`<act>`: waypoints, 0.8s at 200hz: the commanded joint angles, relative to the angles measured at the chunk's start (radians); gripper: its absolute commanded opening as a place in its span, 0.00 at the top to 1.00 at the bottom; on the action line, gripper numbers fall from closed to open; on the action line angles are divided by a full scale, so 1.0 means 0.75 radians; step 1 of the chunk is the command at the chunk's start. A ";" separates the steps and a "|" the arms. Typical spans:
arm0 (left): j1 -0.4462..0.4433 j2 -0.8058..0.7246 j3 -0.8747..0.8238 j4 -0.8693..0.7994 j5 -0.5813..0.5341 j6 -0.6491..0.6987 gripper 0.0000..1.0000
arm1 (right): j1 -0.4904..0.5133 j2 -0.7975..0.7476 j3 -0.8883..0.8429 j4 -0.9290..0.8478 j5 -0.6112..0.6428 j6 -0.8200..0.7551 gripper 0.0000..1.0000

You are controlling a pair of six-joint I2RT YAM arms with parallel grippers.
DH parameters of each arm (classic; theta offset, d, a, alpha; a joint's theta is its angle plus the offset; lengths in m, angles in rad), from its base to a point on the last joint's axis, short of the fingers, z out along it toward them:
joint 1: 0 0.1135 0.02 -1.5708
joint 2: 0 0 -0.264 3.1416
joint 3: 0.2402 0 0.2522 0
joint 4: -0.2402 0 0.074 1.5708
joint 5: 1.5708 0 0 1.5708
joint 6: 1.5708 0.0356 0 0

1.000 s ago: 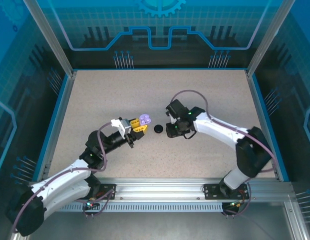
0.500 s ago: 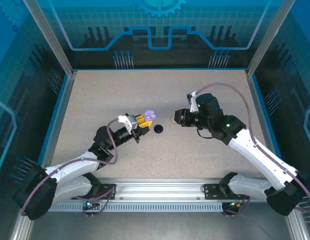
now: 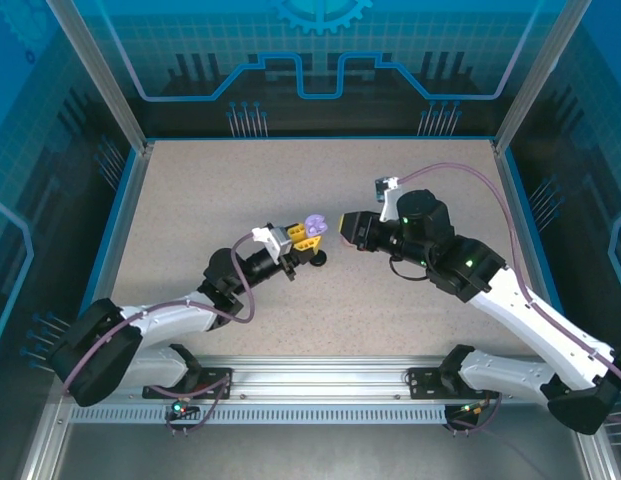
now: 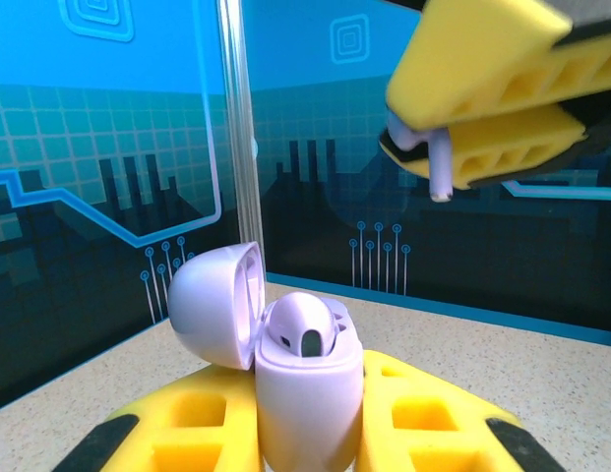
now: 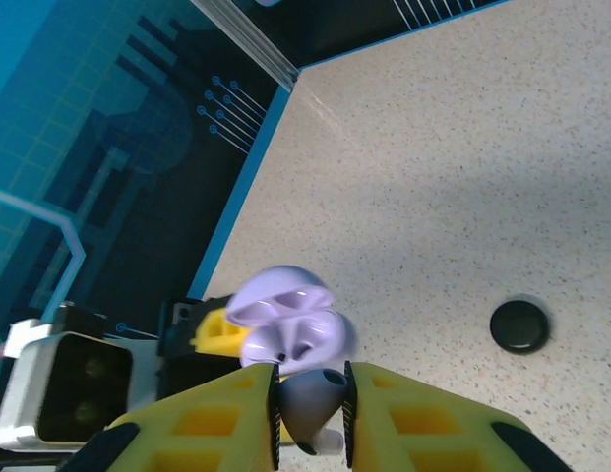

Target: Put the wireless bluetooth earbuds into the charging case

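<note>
My left gripper [image 3: 308, 238] [image 4: 307, 428] is shut on a lavender charging case [image 4: 307, 393] [image 3: 313, 225], held upright above the table. Its lid [image 4: 214, 305] stands open to the left, and one lavender earbud [image 4: 303, 329] sits in a slot. My right gripper [image 3: 346, 228] [image 5: 310, 418] is shut on a second lavender earbud [image 5: 310, 401]. In the left wrist view its white stem [image 4: 438, 169] hangs from the yellow fingers [image 4: 482, 98], above and to the right of the case and apart from it. The right wrist view has the open case [image 5: 290, 329] just beyond my fingertips.
A small black round disc [image 5: 519, 326] [image 3: 318, 260] lies on the speckled table just below the two grippers. The blue rim [image 3: 130, 215] and patterned panels enclose the table on the far and side edges.
My right gripper has lifted off the table beside the black disc and swung up to face the case. The left gripper has carried the case right and farther out.
</note>
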 commanded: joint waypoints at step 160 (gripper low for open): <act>-0.057 0.088 0.072 0.162 -0.043 0.006 1.00 | 0.140 0.174 0.109 0.078 0.235 -0.128 0.76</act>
